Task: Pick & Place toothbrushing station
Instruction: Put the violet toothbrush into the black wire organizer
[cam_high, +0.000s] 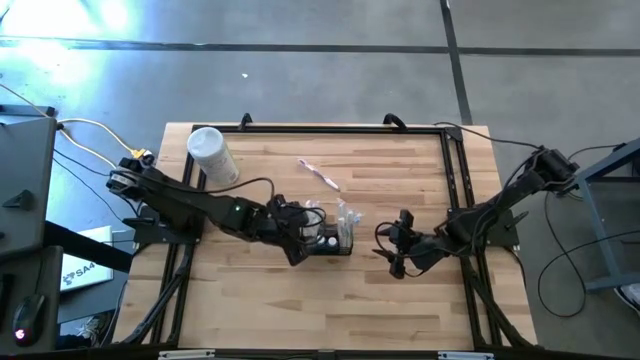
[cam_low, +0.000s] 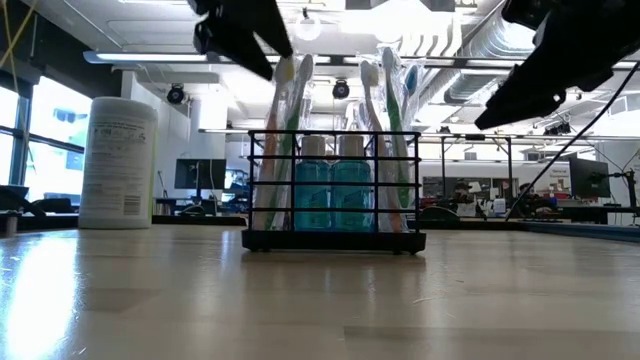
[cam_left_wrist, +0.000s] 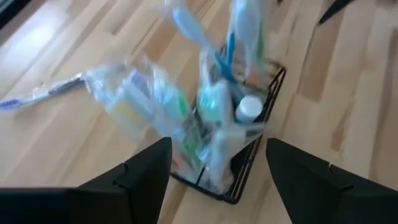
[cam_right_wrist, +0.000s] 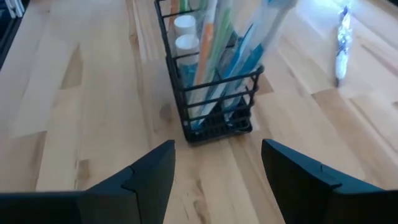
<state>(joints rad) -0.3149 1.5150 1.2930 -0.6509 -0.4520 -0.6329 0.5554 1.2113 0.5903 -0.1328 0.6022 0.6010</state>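
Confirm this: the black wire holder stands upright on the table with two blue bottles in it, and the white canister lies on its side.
Wrong on the canister. In the low view the white canister stands upright, left of the black wire holder, which does hold two blue bottles.

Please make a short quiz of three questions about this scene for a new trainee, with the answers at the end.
1. True or false: the left gripper is closed on the toothbrushing station.
2. What lies loose on the table beyond the station? A) a wrapped toothbrush B) a spoon C) a sponge
3. Fill in: the white container stands near the ____ arm's base.

Key: 1 false, its fingers stand open above it; 2 A; 3 left.
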